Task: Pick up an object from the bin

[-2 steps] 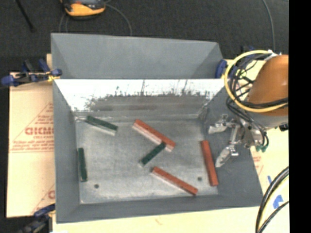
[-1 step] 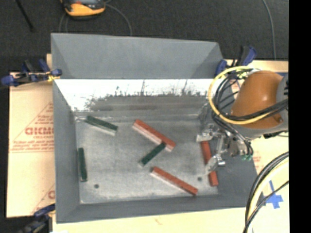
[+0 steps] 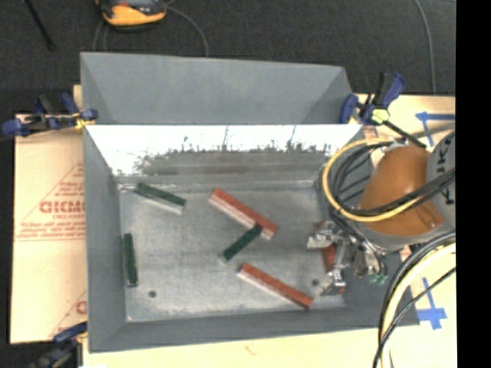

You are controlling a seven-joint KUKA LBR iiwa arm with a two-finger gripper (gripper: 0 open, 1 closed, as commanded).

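The bin holds green bars and red bars. Nearest my gripper, one red bar lies diagonally, lower end rightward. Whether the gripper is released or clenched, I cannot tell.

Seemingly 6 bars in bin

Upper left of the frame: a handheld device with an orange casing and a dark face lies flat on the dark floor, above the back wall of the grey bin and well apart from it. A thin pale cable curves from the device's right side down toward the bin, while a slim dark rod slants across the floor to the device's left. Upper right: a second pale cable arcs downward over the floor.
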